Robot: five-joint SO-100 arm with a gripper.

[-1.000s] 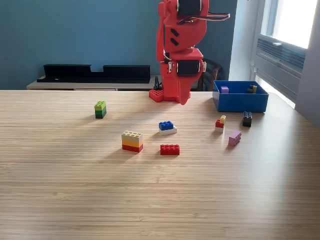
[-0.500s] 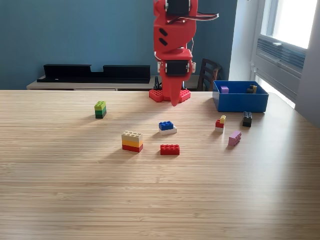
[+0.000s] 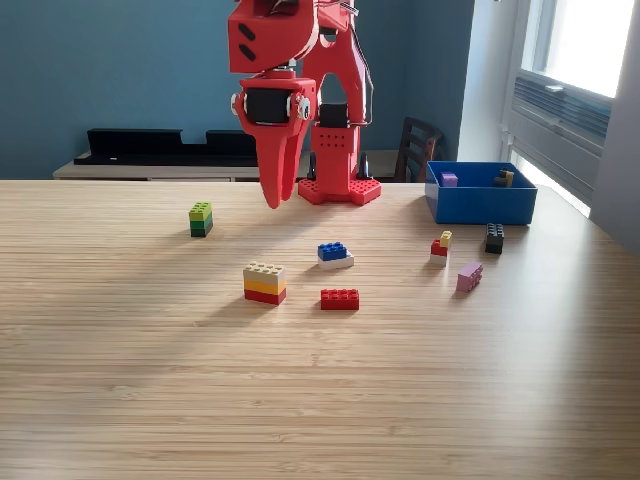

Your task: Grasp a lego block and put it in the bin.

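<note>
A: The red plastic gripper [image 3: 275, 195] hangs above the pale wooden table [image 3: 320, 400], tips pointing down, carrying nothing. The fingers look slightly parted, a small gap between them from this angle.

B: And look where it's aimed: between the small green stacked block [image 3: 201, 218] on the exterior view's left and the cream, yellow and red stacked block [image 3: 265, 283] nearer the camera. My guess is one of those two is the target, though I can't tell which.

A: Plenty of choice. A blue brick on a white one [image 3: 335, 255] at centre, a flat red brick [image 3: 340, 298] just in front of it.

B: Over on the exterior view's right, the blue open-topped plastic bin [image 3: 482, 205] sits well apart from the gripper, with a few small pieces already inside. Just in front of it, a pink block [image 3: 469, 276], a black one [image 3: 494, 237] and a small red-and-yellow piece [image 3: 440, 245] are loose on the table.

A: So the jaws are already parting before any descent.
</note>
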